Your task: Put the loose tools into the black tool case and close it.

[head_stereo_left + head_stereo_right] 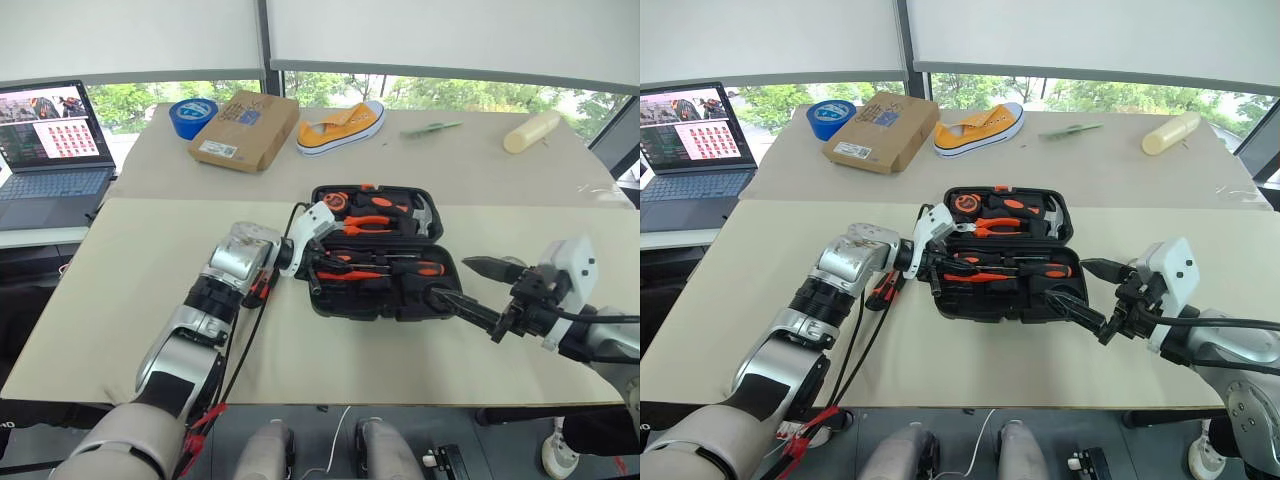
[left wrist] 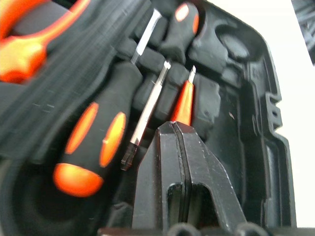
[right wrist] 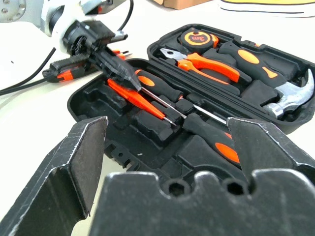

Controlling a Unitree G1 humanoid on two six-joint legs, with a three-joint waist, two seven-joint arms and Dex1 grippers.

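Note:
The black tool case [image 1: 380, 312] lies open in the middle of the table. Its front half holds two black-and-orange screwdrivers [image 1: 400, 268] and the slim orange screwdriver [image 2: 183, 103]. Pliers, a hammer and a tape measure fill the rear half. My left gripper [image 3: 135, 83] is shut, and its tip rests on the slim orange screwdriver [image 3: 133, 96] at the case's left end, with nothing between the fingers. A black-and-orange tool [image 3: 64, 73], perhaps the folding knife, lies on the table just left of the case. My right gripper [image 1: 450, 278] hangs open at the case's right front corner, empty.
Along the far side of the table lie a blue tape roll [image 1: 193, 115], a cardboard box [image 1: 245, 130], a yellow shoe [image 1: 342, 125], a green item [image 1: 432, 128] and a cream bottle [image 1: 530, 130]. A laptop [image 1: 50, 150] stands at the far left. Cables trail from my left wrist.

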